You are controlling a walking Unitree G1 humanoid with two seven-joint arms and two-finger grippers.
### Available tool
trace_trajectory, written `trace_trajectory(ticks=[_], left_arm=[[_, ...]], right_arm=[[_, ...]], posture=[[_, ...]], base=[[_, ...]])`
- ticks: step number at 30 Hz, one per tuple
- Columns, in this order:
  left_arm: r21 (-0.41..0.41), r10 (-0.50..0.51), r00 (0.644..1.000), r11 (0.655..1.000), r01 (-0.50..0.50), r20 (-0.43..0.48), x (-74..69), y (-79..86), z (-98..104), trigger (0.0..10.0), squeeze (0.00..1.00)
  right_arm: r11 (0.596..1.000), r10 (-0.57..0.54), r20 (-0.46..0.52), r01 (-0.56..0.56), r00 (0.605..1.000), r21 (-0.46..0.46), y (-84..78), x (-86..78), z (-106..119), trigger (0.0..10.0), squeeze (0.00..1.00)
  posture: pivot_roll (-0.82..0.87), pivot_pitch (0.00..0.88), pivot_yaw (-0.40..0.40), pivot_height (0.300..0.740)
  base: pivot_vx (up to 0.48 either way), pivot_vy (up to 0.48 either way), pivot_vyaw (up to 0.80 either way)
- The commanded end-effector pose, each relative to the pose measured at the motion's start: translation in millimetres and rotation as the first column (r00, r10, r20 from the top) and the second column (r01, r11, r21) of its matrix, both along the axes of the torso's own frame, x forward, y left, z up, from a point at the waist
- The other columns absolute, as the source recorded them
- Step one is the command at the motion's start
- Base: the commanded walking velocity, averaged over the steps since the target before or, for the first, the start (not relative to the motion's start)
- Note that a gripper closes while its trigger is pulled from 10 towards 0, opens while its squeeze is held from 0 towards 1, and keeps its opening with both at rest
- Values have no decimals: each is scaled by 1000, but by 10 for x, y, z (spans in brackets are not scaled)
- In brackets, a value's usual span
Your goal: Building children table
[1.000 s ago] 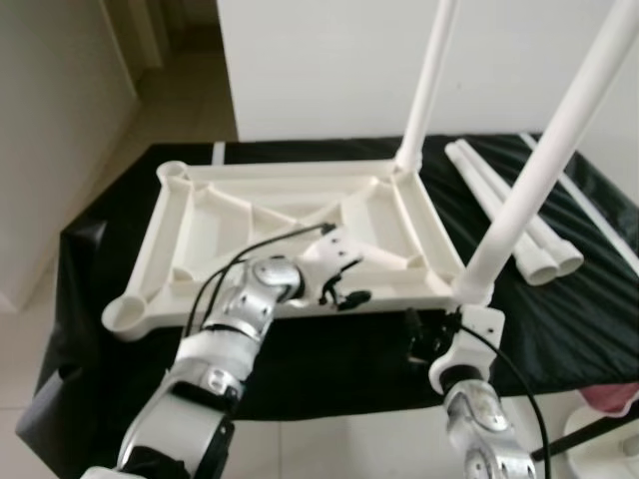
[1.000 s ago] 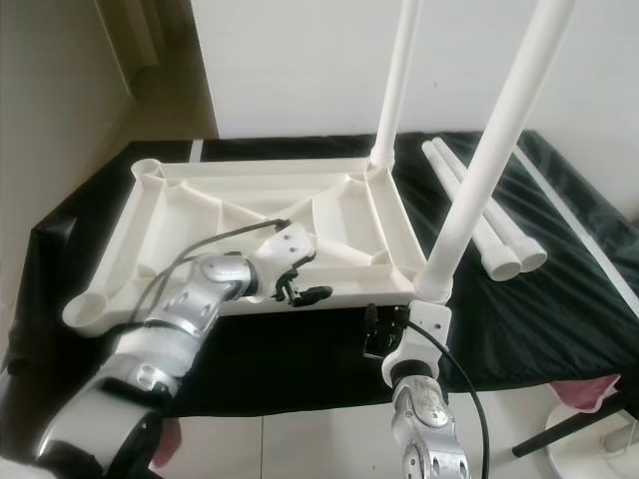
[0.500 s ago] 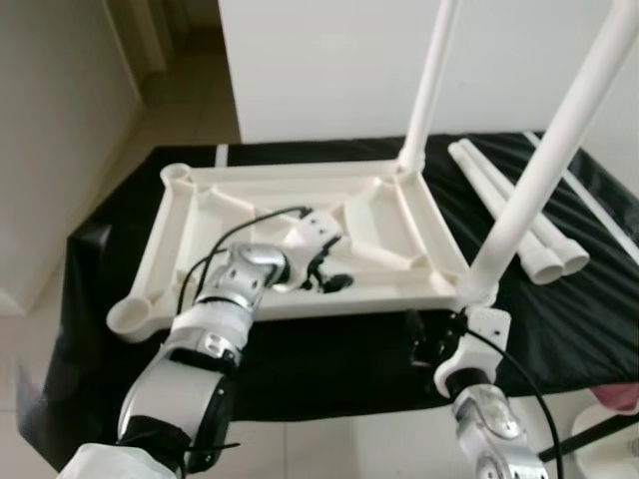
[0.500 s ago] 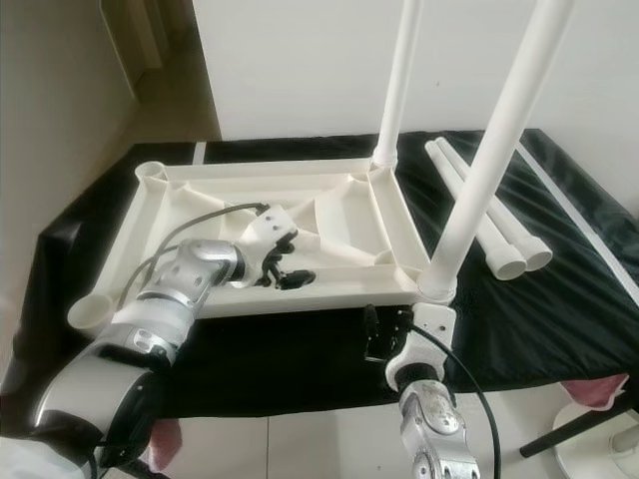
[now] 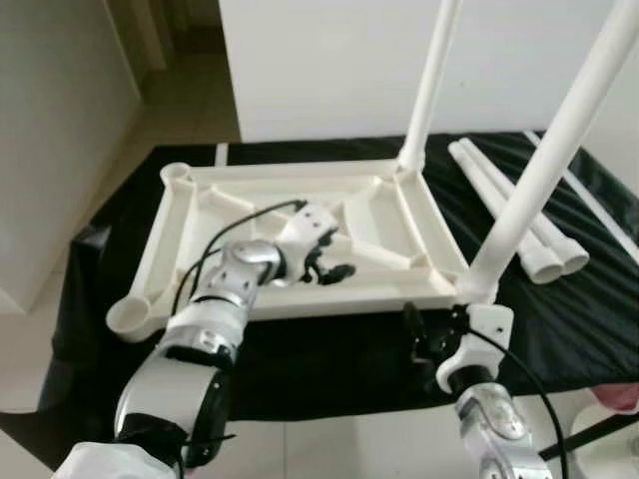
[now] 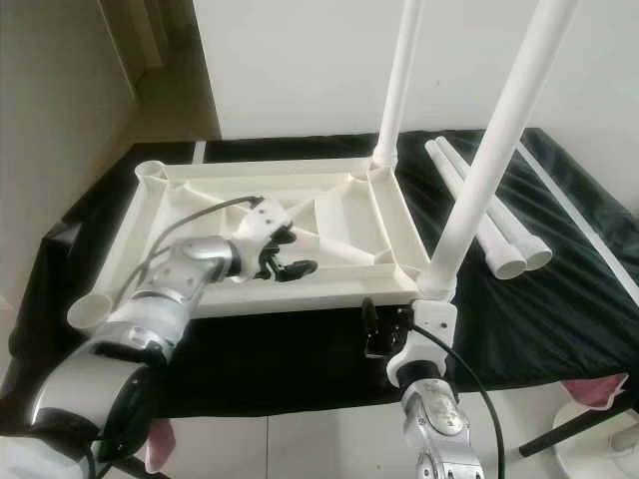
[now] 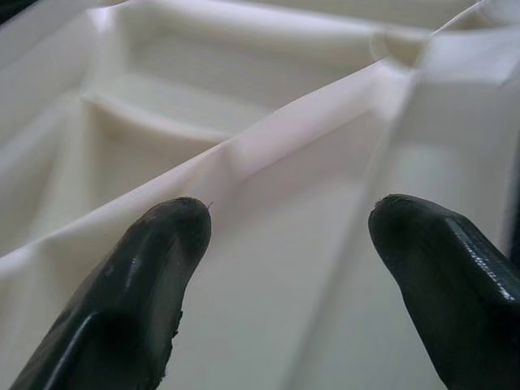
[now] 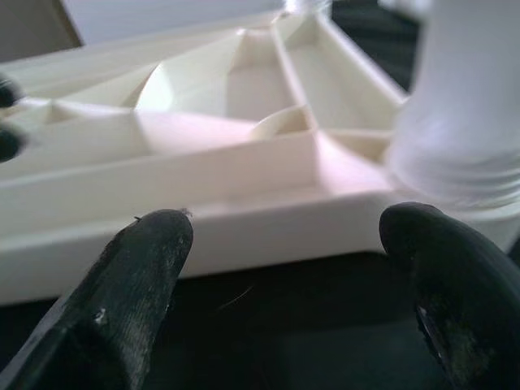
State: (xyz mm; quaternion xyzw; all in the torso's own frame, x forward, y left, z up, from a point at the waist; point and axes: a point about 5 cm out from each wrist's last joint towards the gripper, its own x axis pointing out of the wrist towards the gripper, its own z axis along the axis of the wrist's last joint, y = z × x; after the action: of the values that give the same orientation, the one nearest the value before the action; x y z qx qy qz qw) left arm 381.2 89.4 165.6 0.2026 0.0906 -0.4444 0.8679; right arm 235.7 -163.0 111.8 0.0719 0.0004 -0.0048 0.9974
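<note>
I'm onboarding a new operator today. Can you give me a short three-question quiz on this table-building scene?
1. True or false: the tabletop lies upside down on the black cloth.
2. How many legs already stand in its corner sockets? A) one B) two C) four
3. Fill in: the two loose legs lie to the robot's ____ of the tabletop.

Key:
1. True.
2. B: the near leg and far leg.
3. Right.

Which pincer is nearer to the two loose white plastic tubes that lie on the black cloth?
The right. The right pincer is at the upturned white tabletop's near edge, beside the near fitted leg; the loose white tubes lie beyond. The left pincer is over the tabletop's middle.
</note>
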Motion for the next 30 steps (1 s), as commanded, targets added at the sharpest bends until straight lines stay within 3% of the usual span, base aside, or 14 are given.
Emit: trace_trajectory(ticks=[1, 2, 5, 8, 10, 13, 18, 20, 24, 25, 28, 30], left_arm=[[-42, 462, 862, 885, -464, 208, 174, 309, 61, 10000, 0], [-15, 484, 848, 870, -493, 219, 179, 439, 36, 10000, 0], [5, 504, 834, 855, -518, 225, 178, 587, 17, 10000, 0], [9, 508, 831, 852, -523, 226, 178, 621, 13, 10000, 0], [26, 536, 811, 831, -556, 234, 174, 792, 9, 10000, 0], [38, 553, 797, 815, -578, 245, 167, 922, 17, 10000, 0], [37, 556, 791, 812, -583, 257, 164, 994, 34, 10000, 0], [36, 557, 787, 810, -585, 266, 164, 1025, 46, 10000, 0], [35, 561, 783, 807, -590, 269, 167, 1045, 56, 10000, 0], [29, 575, 770, 796, -605, 275, 172, 1086, 78, 10000, 0], [25, 584, 763, 789, -613, 277, 175, 1108, 91, 10000, 0], [29, 611, 738, 765, -644, 286, 174, 1189, 103, 10000, 0]], right_arm=[[1000, -27, 26, 28, 999, -12, -54, 6, 47, 10000, 0], [999, -32, 30, 32, 999, -16, -73, 12, 50, 10000, 0], [999, -38, 28, 38, 999, -19, -95, 14, 41, 10000, 0], [999, -40, 28, 40, 999, -20, -100, 14, 39, 10000, 0], [998, -53, 19, 53, 998, -28, -141, 9, 17, 10000, 0], [997, -69, 18, 70, 997, -37, -219, 21, 14, 10000, 0], [994, -94, 27, 96, 995, -59, -386, 74, 43, 10000, 0], [990, -119, 33, 121, 992, -68, -532, 116, 67, 10000, 0], [987, -144, 38, 146, 989, -70, -614, 134, 81, 10000, 0], [980, -180, 45, 183, 983, -80, -723, 154, 101, 10000, 0], [977, -194, 48, 197, 980, -79, -764, 162, 111, 10000, 0], [970, -225, 51, 228, 973, -87, -822, 167, 106, 10000, 0]], posture=[[-23, 0, 34, 740], [-22, 0, 34, 740], [-20, 0, 36, 740], [-20, 0, 36, 740], [-16, 0, 36, 740], [-16, 0, 37, 740], [-16, 0, 38, 740], [-17, 0, 39, 740], [-17, 0, 38, 740], [-14, 0, 36, 740], [-13, 0, 36, 740], [-11, 0, 35, 740]], base=[[0, 0, 0], [0, 0, 0], [0, 0, 0], [0, 0, 0], [0, 0, 0], [0, 0, 0], [0, 0, 0], [0, 0, 0], [0, 0, 0], [0, 0, 0], [0, 0, 0], [0, 0, 0]])
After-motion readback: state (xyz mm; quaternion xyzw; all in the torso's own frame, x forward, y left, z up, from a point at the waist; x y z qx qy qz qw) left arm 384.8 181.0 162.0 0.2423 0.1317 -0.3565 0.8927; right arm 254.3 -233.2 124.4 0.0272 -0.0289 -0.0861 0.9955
